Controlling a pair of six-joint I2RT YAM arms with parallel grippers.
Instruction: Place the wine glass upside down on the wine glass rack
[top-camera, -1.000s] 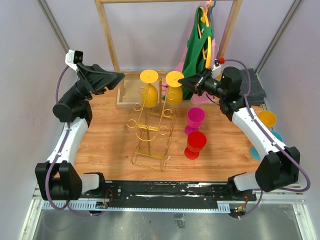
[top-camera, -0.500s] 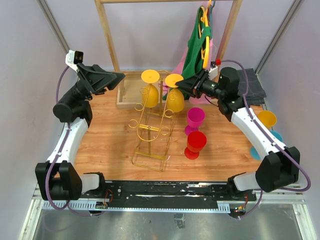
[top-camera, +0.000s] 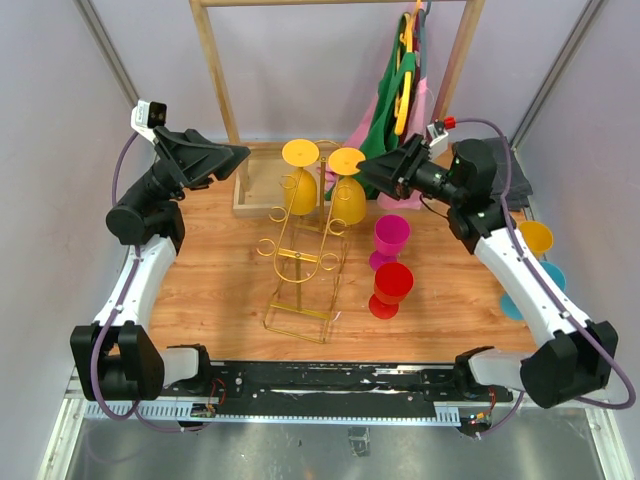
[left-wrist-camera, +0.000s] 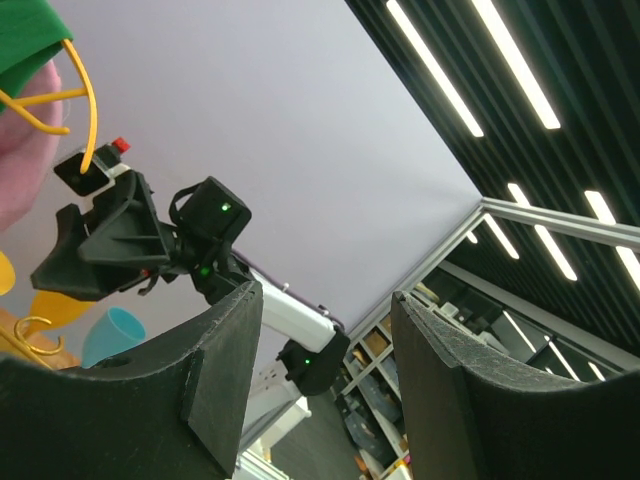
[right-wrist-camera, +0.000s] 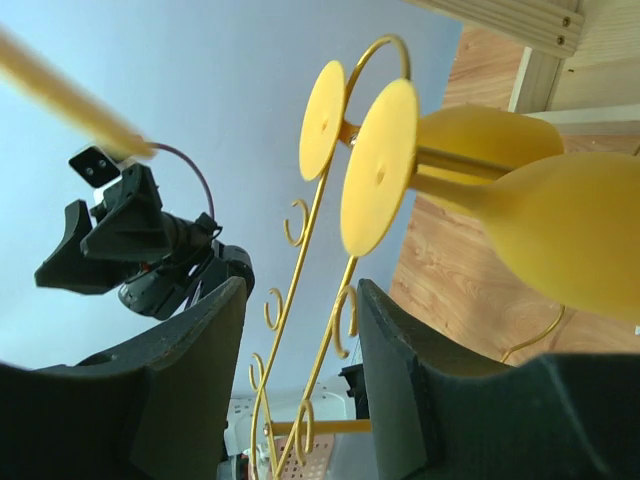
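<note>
**Top external view.** I see the thin gold wire wine glass rack (top-camera: 303, 262) standing on the wooden table top (top-camera: 210, 270). The yellow plastic wine glass (top-camera: 348, 192) hangs upside down on the rack's right side with its round foot uppermost. A second yellow wine glass (top-camera: 298, 186) hangs the same way just to its left. The right gripper (top-camera: 366, 172) sits just beside the first glass's foot, on the right, and is apart from it. The left gripper (top-camera: 243, 152) is raised, well to the left of the rack. A magenta cup (top-camera: 391, 238) and a red cup (top-camera: 392, 285) stand near the rack's right side.

**Left wrist view.** The left gripper (left-wrist-camera: 325, 310) has its jaws apart with nothing between them. It points upward, and wall, ceiling, shelving and part of the right arm show in the gap.

**Right wrist view.** The right gripper (right-wrist-camera: 300, 300) has its jaws apart and grips nothing. The yellow plastic wine glass (right-wrist-camera: 540, 225) lies beyond the fingertips and to their right, outside the gap. Its foot disc faces the camera and touches neither finger. The rack's wire (right-wrist-camera: 318, 428) runs through the gap, farther off.
</note>
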